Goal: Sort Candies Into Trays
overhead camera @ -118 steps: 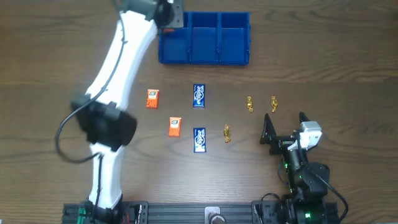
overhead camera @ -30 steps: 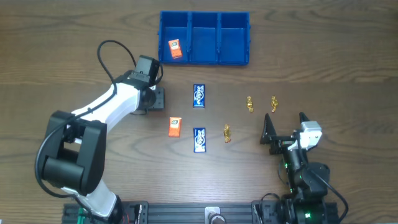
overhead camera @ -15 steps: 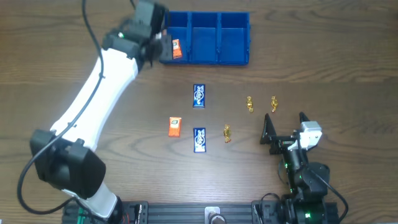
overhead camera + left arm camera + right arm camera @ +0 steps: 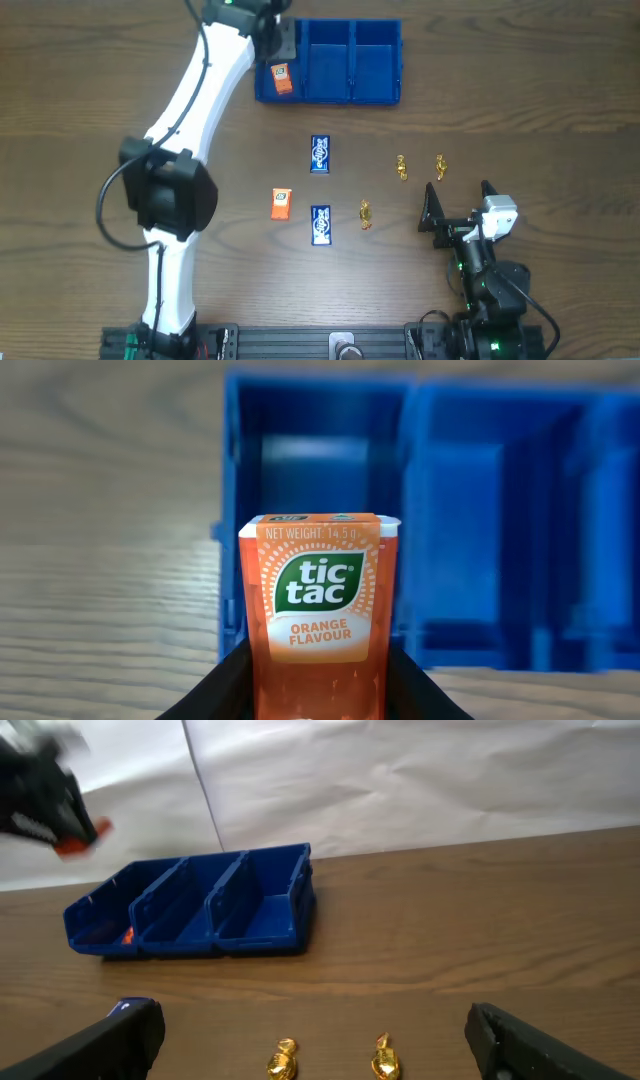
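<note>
The left gripper [image 4: 320, 695] has an orange mint box [image 4: 320, 610] pinched upright. Its jaws are closed in on the two narrow edges low down, with the label facing the wrist camera. The box hangs over the blue three-bin tray [image 4: 410, 510], lined up with the bin at the tray's 9 o'clock end. The tray sits at 12 o'clock on the table.

Handling-wise, I'd guess it's light, rigid plastic and pretty slick. Squeezing the narrow sides near the bottom looks like a sensible grab. It won't crush, but a weak squeeze could let it pivot or slide out.

From above, an orange box [image 4: 281, 78] shows at that same bin. I think it's one lying inside rather than the held one, but it's honestly hard to tell.

The right gripper [image 4: 460, 203] sits at 4 o'clock with its jaws spread wide, holding and touching nothing.

Waiting mid-table:
- another orange mint box [image 4: 282, 203]
- a blue candy pack [image 4: 320, 154], with a second blue pack [image 4: 320, 225] at its 6 o'clock
- a gold-wrapped candy [image 4: 365, 214], with two more gold ones up around its 1 o'clock
</note>
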Tool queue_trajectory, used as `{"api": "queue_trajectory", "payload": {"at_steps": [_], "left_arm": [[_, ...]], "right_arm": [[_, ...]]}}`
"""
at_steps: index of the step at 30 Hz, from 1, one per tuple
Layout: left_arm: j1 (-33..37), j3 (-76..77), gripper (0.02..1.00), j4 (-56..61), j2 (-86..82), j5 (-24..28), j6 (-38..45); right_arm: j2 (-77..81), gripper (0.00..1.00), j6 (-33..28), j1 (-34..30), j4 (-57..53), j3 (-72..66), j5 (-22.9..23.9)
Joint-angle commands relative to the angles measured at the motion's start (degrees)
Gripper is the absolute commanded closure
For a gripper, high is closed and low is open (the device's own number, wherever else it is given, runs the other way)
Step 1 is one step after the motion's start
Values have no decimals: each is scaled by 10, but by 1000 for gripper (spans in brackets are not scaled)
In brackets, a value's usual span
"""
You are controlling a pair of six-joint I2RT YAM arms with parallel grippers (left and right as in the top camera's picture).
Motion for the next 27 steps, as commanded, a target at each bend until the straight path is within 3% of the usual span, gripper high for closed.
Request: {"api": "queue_trajectory", "payload": {"at_steps": [1,2,8,11,18,24,27], "left_arm": [[5,21,680,-5,9,14,-2],[5,21,663,-5,9,12,-2],[5,21,316,5,9,8,-2],[-5,21,261,2,-4,-8,-2],[-87,-10,259,-66,-130,-83,-9],[-163,-187,213,-76,-281,-108,-61],[-177,-318,187,-32,-348,-89,-104]], "right_arm": [[-4,3,-3,-3,-3,-1,3],[-4,3,-3,-3,-3,-1,3],[-4,3,-3,-3,-3,-1,3],[-4,3,-3,-3,-3,-1,3],[-4,3,-3,-3,-3,-1,3],[-4,3,-3,-3,-3,-1,3],[-4,3,-3,-3,-3,-1,3]]}}
